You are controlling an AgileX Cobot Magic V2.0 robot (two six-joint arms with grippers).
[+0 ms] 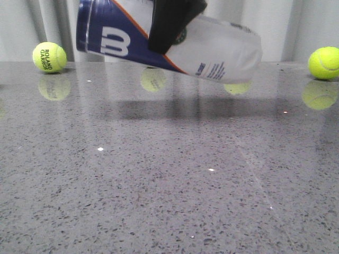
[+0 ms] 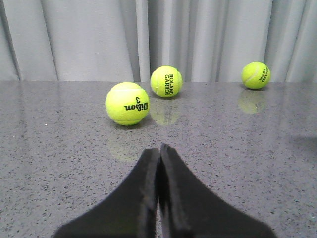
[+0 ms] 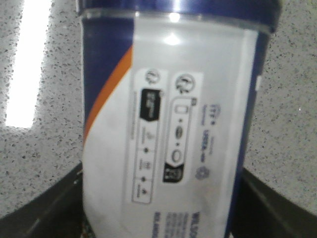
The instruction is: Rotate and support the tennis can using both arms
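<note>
The tennis can (image 1: pixel 212 50), white label with navy band, white W and orange stripe, hangs nearly level above the table, its right end lower. My right gripper (image 1: pixel 172 24) is shut on the can from above, near its middle. In the right wrist view the can (image 3: pixel 173 124) fills the gap between the black fingers (image 3: pixel 44 208), one on each side. My left gripper (image 2: pixel 158 148) is shut and empty, low over the table, and does not show in the front view. It points at the yellow balls.
Yellow tennis balls lie at the back of the grey speckled table (image 1: pixel 159 185): one far left (image 1: pixel 49 57), one far right (image 1: pixel 324 63). The left wrist view shows three balls, the nearest (image 2: pixel 127 103) just ahead of the fingers. A grey curtain (image 2: pixel 89 39) hangs behind.
</note>
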